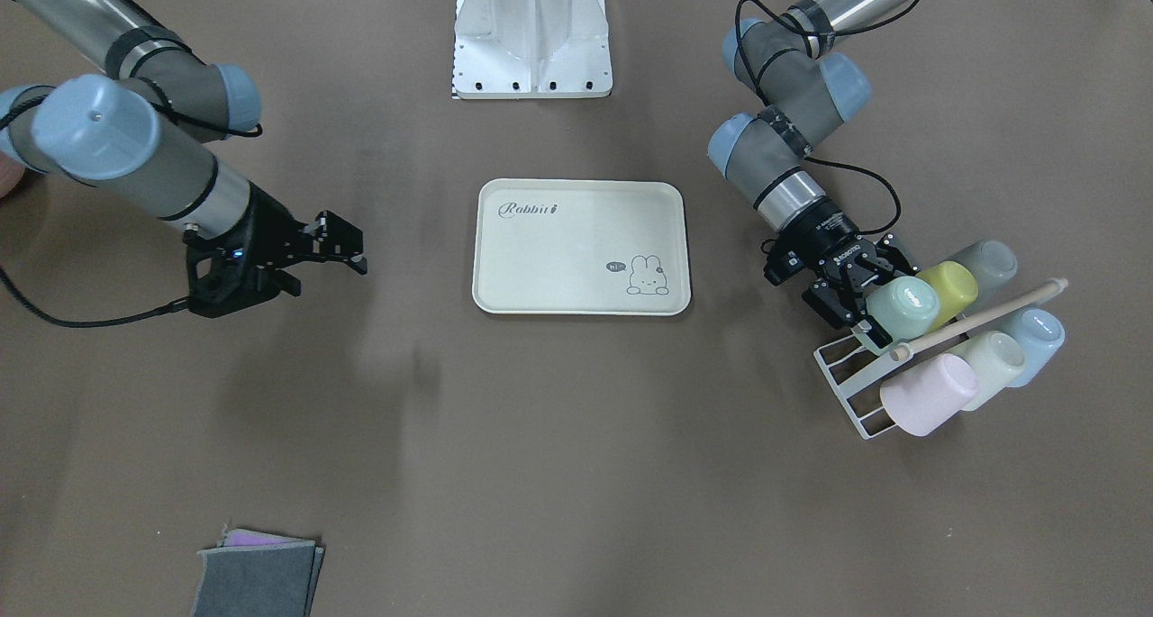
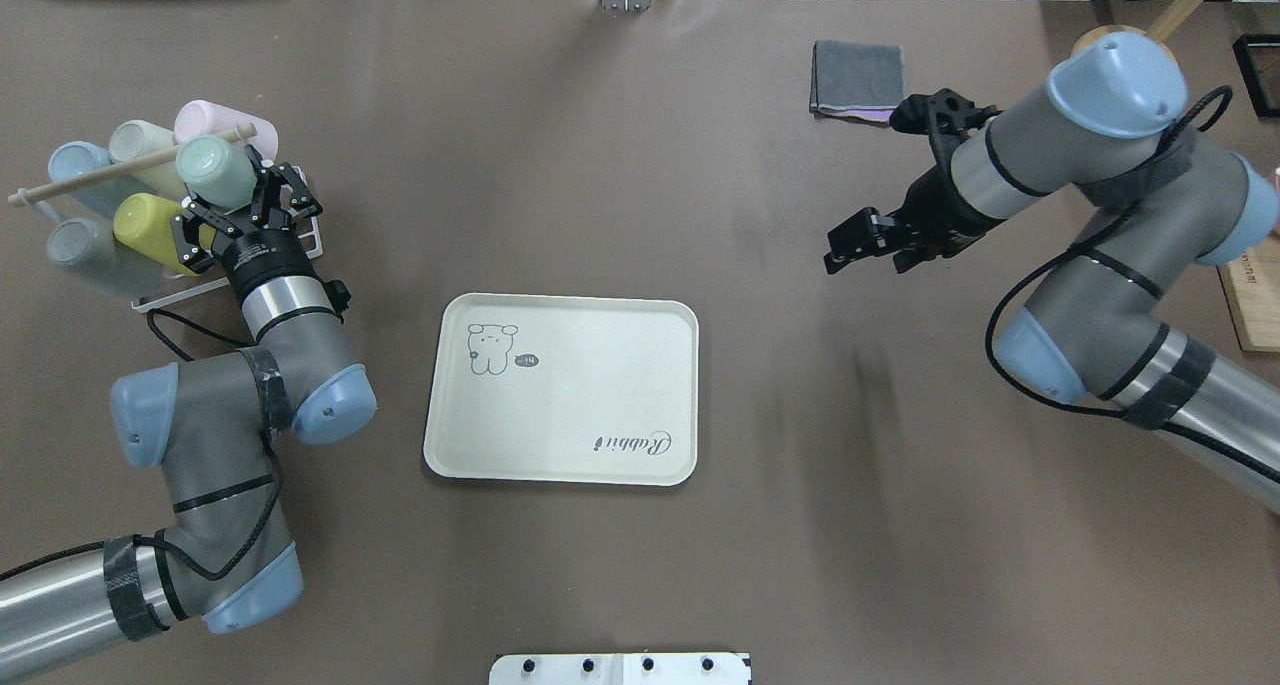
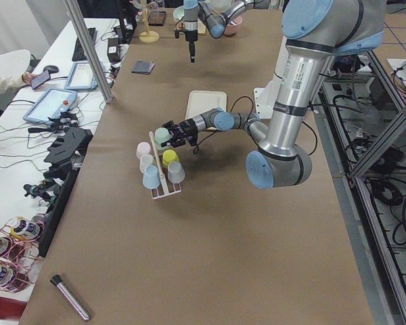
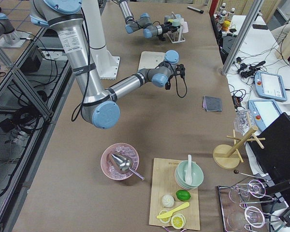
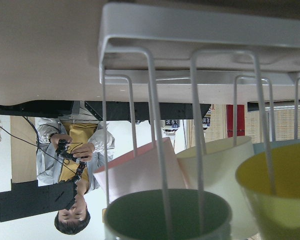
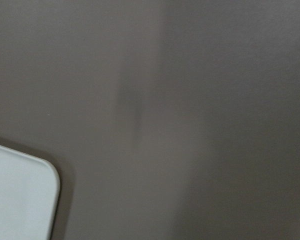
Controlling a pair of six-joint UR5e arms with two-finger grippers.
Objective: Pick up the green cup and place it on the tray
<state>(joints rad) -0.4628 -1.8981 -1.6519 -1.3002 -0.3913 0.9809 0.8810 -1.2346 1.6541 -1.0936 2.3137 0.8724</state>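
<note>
table (image 1: 576, 473): brown mat | white wire rack (image 5: 205, 27): yellow-green cup (image 1: 950, 291), grey cup (image 1: 989, 264), pink cup (image 1: 928, 396), whitish cup (image 1: 991, 365) and light-blue cup (image 1: 1036, 336) tilted on its prongs; wooden rod (image 1: 982, 318) across the top | folded grey cloths (image 1: 257, 579): near table edge, purple layer showing | far end: wooden cutting board (image 4: 164, 186), lime (image 4: 183, 195), pale-green bowl (image 4: 189, 176)

Brown table (image 1: 576, 473), tray (image 1: 558, 248), cup rack (image 1: 845, 376), folded cloths (image 1: 257, 583)

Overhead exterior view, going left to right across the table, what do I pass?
green cup → tray → right end effector
</note>
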